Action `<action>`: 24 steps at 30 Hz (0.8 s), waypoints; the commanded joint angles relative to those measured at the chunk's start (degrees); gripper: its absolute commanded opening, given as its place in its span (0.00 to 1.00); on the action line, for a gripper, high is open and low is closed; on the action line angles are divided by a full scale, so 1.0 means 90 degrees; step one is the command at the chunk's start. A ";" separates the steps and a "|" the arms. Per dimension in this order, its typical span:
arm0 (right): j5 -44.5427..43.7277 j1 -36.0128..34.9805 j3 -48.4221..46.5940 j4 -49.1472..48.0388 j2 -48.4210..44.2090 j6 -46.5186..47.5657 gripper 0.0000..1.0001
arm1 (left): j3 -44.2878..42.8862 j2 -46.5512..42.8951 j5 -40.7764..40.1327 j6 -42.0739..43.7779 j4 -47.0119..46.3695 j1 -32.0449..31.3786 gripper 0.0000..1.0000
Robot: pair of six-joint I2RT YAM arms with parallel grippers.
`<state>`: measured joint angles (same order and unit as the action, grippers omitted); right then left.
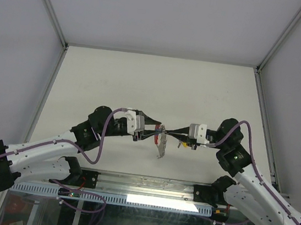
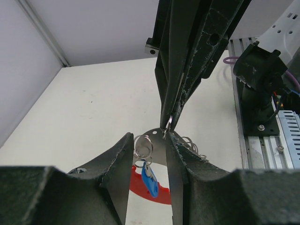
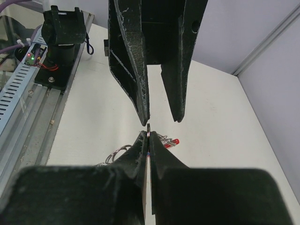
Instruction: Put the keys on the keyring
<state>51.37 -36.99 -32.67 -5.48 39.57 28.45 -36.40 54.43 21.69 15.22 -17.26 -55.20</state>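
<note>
Above the white table (image 1: 143, 84), my right gripper (image 3: 149, 136) is shut on the thin top edge of the keyring's silvery metal plate (image 2: 159, 147). Small rings (image 2: 143, 146), a blue-headed key (image 2: 150, 180) and the curved red tab (image 2: 164, 193) hang below it. My left gripper (image 2: 149, 137) faces it tip to tip. Its fingers stand apart on either side of the rings and the blue key, and the right finger lies against the plate. In the top view the keyring (image 1: 161, 145) dangles between both grippers. A yellow speck (image 1: 181, 145) sits under my right gripper; I cannot tell what it is.
Loose chain loops (image 3: 117, 153) hang off the keyring's side. The metal rail along the near table edge carries the right arm's base (image 2: 260, 89) and the left arm's base (image 3: 61, 51). Pale enclosure walls stand on three sides.
</note>
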 commanded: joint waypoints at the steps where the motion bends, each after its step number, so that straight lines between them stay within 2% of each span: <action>1: 0.0050 -0.0058 -0.0432 -0.0319 -0.0002 -0.0064 0.00 | -0.0315 0.0033 0.0343 0.0135 -0.0264 -0.0087 0.32; 14: -0.0113 -0.0099 -0.0380 -0.0732 -0.0054 -0.0355 0.00 | -0.0343 0.0133 0.0507 0.0120 -0.0172 -0.0117 0.34; 24: -0.0083 -0.0210 -0.0365 -0.0872 0.0021 -0.0474 0.00 | -0.0446 0.0309 0.0557 0.0059 -0.0368 -0.0136 0.24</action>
<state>50.43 -38.35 -33.54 -9.15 39.83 24.93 -37.76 57.21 24.62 15.62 -17.30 -55.57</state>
